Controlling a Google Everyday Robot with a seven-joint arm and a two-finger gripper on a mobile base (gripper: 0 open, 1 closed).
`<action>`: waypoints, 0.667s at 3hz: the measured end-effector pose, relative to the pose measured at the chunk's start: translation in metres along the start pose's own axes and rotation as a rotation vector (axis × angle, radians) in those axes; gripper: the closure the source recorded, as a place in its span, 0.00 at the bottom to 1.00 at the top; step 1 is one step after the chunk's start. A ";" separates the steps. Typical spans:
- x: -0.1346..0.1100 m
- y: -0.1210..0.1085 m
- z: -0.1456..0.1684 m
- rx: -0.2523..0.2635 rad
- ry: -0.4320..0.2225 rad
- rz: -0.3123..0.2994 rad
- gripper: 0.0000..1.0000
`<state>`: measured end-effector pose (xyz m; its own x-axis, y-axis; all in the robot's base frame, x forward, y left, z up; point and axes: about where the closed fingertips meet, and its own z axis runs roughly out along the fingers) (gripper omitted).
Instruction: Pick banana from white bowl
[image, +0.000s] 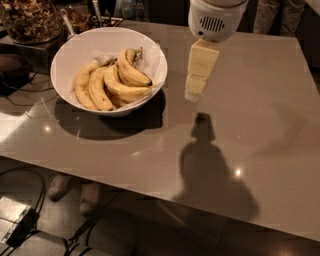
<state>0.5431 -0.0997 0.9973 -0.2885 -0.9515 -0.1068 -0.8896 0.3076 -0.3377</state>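
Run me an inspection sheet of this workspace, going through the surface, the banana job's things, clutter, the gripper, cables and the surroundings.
Surface: glossy grey-brown table, showing light spots and the arm's shadow.
Job's things: banana lies on top of the other bananas inside the white bowl, which stands at the table's rear left.
Clutter: jar of nuts behind the bowl, at the far left; utensils beside it, too dark to name.
Gripper: gripper hangs over the table just right of the bowl, apart from it and holding nothing.
Cables: dark cables left of the table, more on the floor below.
Surroundings: feet on the floor under the table's near edge.
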 end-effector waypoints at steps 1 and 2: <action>-0.006 -0.002 0.001 0.030 -0.018 0.015 0.00; -0.037 -0.005 0.010 0.080 0.014 0.041 0.00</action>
<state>0.5620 -0.0665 0.9938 -0.3295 -0.9378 -0.1093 -0.8458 0.3446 -0.4073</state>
